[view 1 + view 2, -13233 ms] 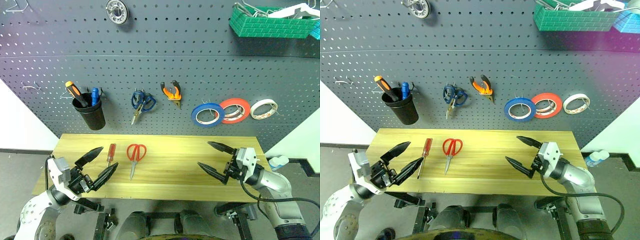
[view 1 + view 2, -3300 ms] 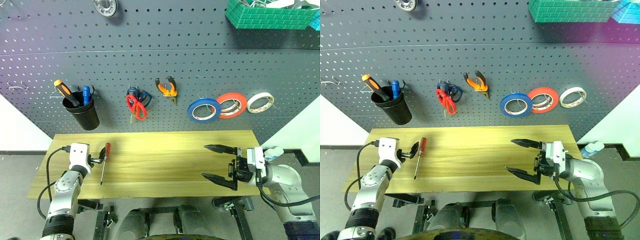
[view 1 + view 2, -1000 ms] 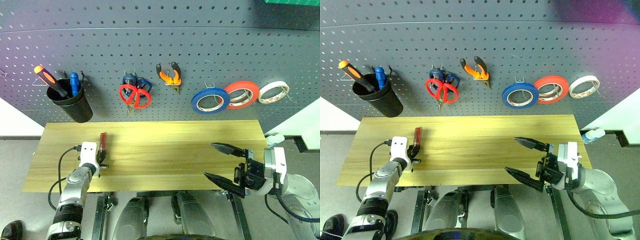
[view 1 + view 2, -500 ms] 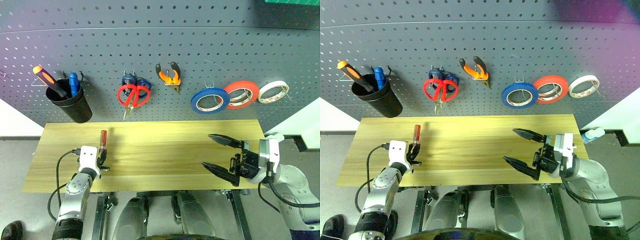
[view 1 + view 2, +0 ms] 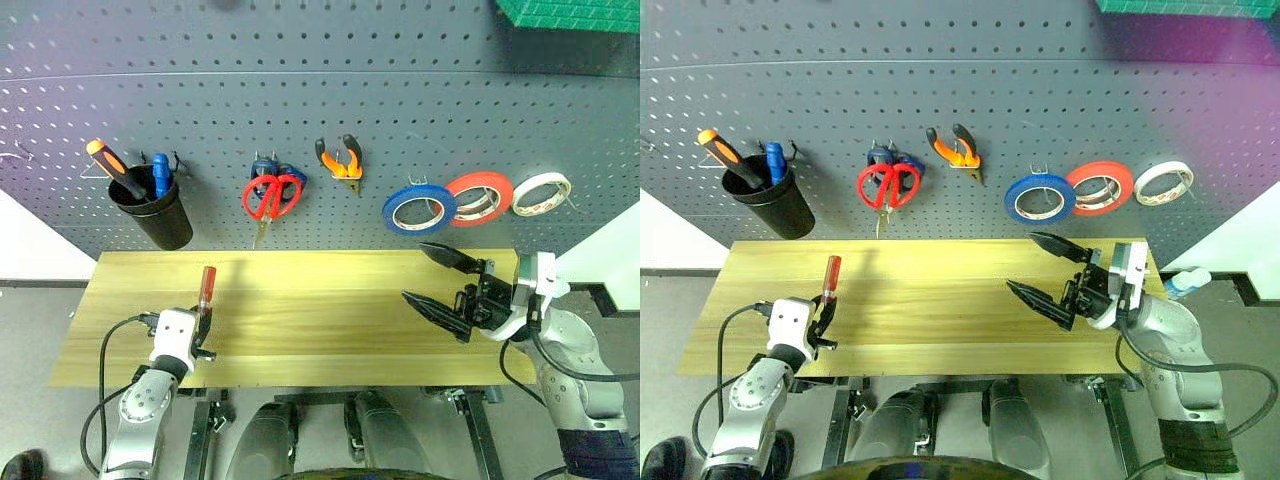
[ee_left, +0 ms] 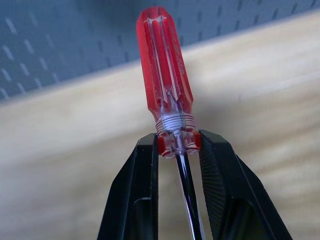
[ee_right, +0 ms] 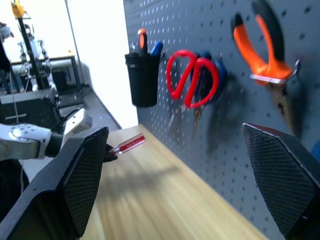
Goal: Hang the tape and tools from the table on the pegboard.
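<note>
My left gripper (image 5: 203, 322) is shut on the screwdriver (image 5: 207, 284), pinching it just below its clear red handle (image 6: 165, 85). The handle points toward the pegboard (image 5: 400, 100), raised over the left part of the table (image 5: 320, 310). The red-handled scissors (image 5: 272, 195), the orange-and-black pliers (image 5: 342, 165) and the blue tape (image 5: 417, 208) hang on the pegboard's hooks. My right gripper (image 5: 413, 271) stands wide open and empty over the table's right side, just below the blue tape.
A black cup (image 5: 160, 215) on the pegboard holds an orange-and-black screwdriver. Blue scissors (image 5: 266, 166) hang behind the red ones. A red-orange roll (image 5: 478, 197) and a white roll (image 5: 540, 193) hang right of the blue tape. A green basket (image 5: 570, 12) sits top right.
My left gripper has come down and closed on the screwdriver, tilting its handle up. My right gripper has risen a little, still open.
</note>
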Robot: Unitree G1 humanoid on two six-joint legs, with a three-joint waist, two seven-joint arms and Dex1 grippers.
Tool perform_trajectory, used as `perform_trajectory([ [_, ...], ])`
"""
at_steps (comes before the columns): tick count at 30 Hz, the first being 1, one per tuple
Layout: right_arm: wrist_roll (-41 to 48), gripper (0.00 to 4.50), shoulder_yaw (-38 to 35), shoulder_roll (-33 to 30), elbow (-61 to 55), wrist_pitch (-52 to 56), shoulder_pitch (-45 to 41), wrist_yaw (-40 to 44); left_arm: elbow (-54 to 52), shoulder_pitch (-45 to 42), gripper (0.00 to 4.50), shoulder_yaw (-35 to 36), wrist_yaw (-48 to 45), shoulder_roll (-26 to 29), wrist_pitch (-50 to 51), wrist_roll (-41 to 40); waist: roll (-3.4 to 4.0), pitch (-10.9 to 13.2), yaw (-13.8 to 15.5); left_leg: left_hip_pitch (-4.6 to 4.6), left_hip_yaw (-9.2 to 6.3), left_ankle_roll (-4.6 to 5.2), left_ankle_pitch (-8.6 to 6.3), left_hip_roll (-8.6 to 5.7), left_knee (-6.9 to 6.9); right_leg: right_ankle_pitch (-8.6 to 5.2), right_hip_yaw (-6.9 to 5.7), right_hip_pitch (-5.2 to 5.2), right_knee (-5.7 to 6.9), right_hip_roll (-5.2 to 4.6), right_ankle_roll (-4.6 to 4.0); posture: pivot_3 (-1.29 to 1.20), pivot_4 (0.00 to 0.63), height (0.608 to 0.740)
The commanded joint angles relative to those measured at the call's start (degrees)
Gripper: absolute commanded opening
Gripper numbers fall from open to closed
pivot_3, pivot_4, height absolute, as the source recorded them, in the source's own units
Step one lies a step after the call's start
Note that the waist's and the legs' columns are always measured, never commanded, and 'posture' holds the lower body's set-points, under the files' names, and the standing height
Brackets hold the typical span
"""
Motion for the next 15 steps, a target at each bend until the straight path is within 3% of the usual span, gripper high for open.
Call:
perform_trajectory([
  [1, 1.25, 4.5, -1.16, 0.68, 0.46, -1.35, -1.12, 1.27, -2.91, 0.62, 0.81, 0.14, 0.28, 0.66, -3.65, 0.83, 0.14, -0.89, -0.01, 0.07, 0.02, 0.0, 0.0, 0.0, 0.0, 0.0, 0.01, 0.06, 0.0, 0.0, 0.0, -0.09, 0.041, 0.734],
  [15, 0.65, 4.5, -1.83, 1.62, 13.6, -7.14, -4.07, 10.3, -6.93, -1.47, 0.81, -0.45, 2.11, 4.15, -14.09, 7.88, 0.47, -5.44, 0.04, 0.37, 0.03, -0.01, 0.01, 0.0, 0.13, 0.05, 0.04, 0.35, 0.16, 0.05, -0.01, -0.07, 0.0, 0.734],
])
